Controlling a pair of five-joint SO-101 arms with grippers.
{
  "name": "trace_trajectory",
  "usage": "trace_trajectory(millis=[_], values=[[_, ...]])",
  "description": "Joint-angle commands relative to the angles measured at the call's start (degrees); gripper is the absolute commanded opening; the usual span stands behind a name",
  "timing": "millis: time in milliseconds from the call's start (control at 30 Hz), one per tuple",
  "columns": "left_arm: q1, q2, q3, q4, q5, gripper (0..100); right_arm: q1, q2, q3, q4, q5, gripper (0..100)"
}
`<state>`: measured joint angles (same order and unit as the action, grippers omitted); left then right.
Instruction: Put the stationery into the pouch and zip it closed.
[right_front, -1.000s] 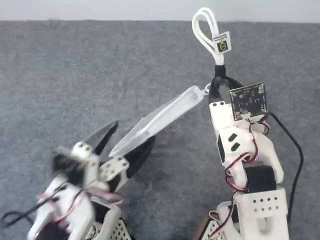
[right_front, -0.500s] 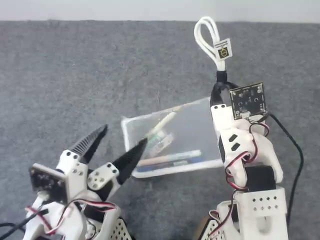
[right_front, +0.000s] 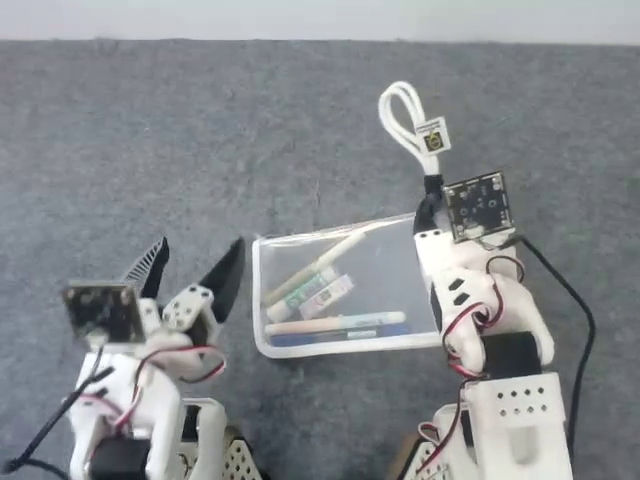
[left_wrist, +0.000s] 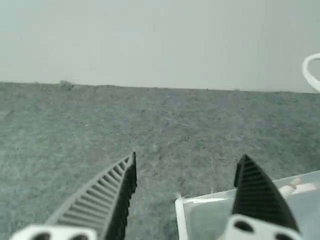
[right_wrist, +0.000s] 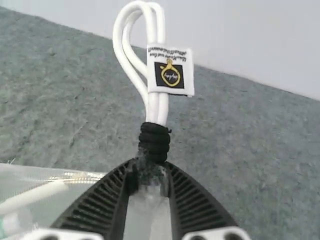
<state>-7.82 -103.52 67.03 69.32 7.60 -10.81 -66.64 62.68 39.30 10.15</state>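
Far left of the high view: bare grey mat (right_front: 150, 130), running wide and flat to its far edge under the pale wall (right_front: 300, 18); plenty of free ground here.

Next, near the front edge: left gripper (right_front: 198, 250), raised off the mat, black toothed fingers spread wide and holding nothing. Seen from its own wrist (left_wrist: 189, 160), straddles a strip of bare mat, with one finger over the far-left corner of the pouch (left_wrist: 200, 210).

Centre: pouch (right_front: 390, 270), hanging from the right gripper just beside the left gripper, clear plastic with a white rim and rounded corners. Inside, showing through the top face: a white pen (right_front: 322, 258) laid slantwise, a short green-labelled piece (right_front: 322, 291) under it, and a blue-tipped pen (right_front: 340, 325) along the near edge. Zip state: cannot tell.

Right of that, at the pouch's far-right corner: right gripper (right_front: 431, 195), fingers pressed together on the black-wrapped foot of the cord loop (right_front: 403, 115). From its wrist (right_wrist: 149, 172): white doubled cord loop (right_wrist: 142, 55) standing up beyond the fingertips, paper tag (right_wrist: 170, 70) on it, black binding (right_wrist: 155, 140) just above the pinch.

Far right: more bare mat beyond the arm, crossed by a black cable (right_front: 580, 330).
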Motion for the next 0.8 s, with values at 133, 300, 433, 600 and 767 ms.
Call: trace_trajectory(millis=[133, 300, 433, 600, 767], values=[[-2.5, -1.1, 8.3, -5.7, 0.8, 30, -3.4, -1.4, -0.3, 3.7, 0.8, 10.2], [-2.5, -1.1, 11.4, -5.5, 0.8, 30, -3.5, -1.5, 1.7, 4.4, 0.8, 9.1], [-2.4, -1.1, 13.8, -6.5, 0.7, 30, -4.8, -1.5, 6.7, 1.7, 1.1, 9.1], [-2.5, -1.1, 16.7, -10.6, 0.7, 30, -5.0, -1.5, 9.3, 0.8, 1.2, 9.1], [-2.4, -1.1, 19.4, -14.6, 0.7, 30, -4.7, -1.5, 10.3, 0.9, 1.2, 8.9]])
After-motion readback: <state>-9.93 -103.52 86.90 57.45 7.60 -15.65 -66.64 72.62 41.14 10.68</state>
